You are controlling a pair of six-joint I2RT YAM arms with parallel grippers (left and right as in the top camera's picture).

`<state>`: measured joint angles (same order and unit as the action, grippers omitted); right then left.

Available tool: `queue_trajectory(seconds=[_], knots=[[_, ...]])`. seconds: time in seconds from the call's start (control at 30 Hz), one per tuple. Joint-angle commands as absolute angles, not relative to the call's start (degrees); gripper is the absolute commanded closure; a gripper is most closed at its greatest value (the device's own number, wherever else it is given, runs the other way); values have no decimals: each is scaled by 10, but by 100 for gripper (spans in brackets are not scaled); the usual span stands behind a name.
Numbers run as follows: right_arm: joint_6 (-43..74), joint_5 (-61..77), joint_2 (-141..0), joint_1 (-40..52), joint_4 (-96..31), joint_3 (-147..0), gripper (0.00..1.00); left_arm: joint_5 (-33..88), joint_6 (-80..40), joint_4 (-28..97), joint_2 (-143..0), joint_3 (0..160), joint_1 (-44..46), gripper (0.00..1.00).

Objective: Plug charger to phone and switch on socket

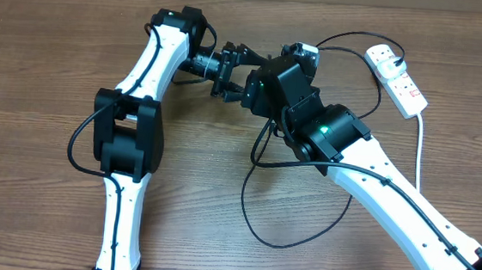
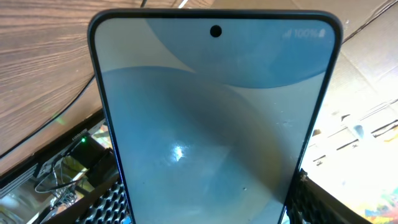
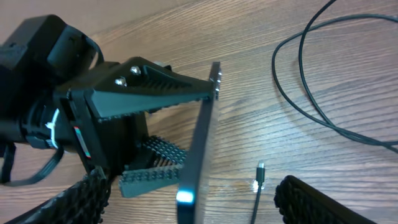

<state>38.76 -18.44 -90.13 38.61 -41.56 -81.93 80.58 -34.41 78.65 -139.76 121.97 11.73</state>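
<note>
My left gripper [image 1: 229,72] is shut on the phone [image 2: 211,124], and its blue-grey screen fills the left wrist view. In the right wrist view the phone [image 3: 200,137] stands edge-on, held off the table between the left gripper's black fingers. My right gripper [image 3: 189,186] is open and empty, with its fingers on either side of the phone's lower edge. The charger cable [image 1: 289,238] loops over the table. Its connector tip [image 3: 260,170] lies on the wood just right of the phone. The socket [image 1: 398,77] lies at the back right. In the overhead view the arms hide the phone.
The socket's thick white lead [image 1: 420,140] runs down the right side of the table. The two arms meet at the back middle. More black cable [image 3: 311,93] curves across the wood behind the connector.
</note>
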Motion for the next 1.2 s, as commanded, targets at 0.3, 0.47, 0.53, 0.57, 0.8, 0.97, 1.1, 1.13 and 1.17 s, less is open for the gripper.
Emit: queue_trajectory(seconds=[0.3, 0.47, 0.53, 0.57, 0.8, 0.97, 1.1, 1.13, 1.17], knots=[[391, -206, -945, 385, -417, -814, 35, 817, -365, 787, -1399, 1236, 128, 39], [393, -220, -945, 385, -418, -814, 42, 817, -373, 786, -1399, 1236, 128, 39], [393, -220, -945, 385, -415, -814, 46, 817, -376, 785, -1399, 1236, 128, 39], [393, -220, -945, 385, -413, -814, 48, 817, -376, 785, -1399, 1236, 128, 39], [407, -220, -945, 385, -412, -814, 59, 803, -395, 755, -1399, 1236, 128, 39], [408, -220, -945, 385, -412, -814, 63, 803, -395, 747, -1399, 1236, 128, 39], [422, -220, -945, 385, -416, -814, 66, 804, -395, 747, -1399, 1236, 128, 39], [422, -220, -945, 385, -417, -814, 66, 804, -395, 747, -1399, 1236, 128, 39], [422, -220, -945, 385, -417, -814, 66, 804, -395, 747, -1399, 1236, 128, 39]])
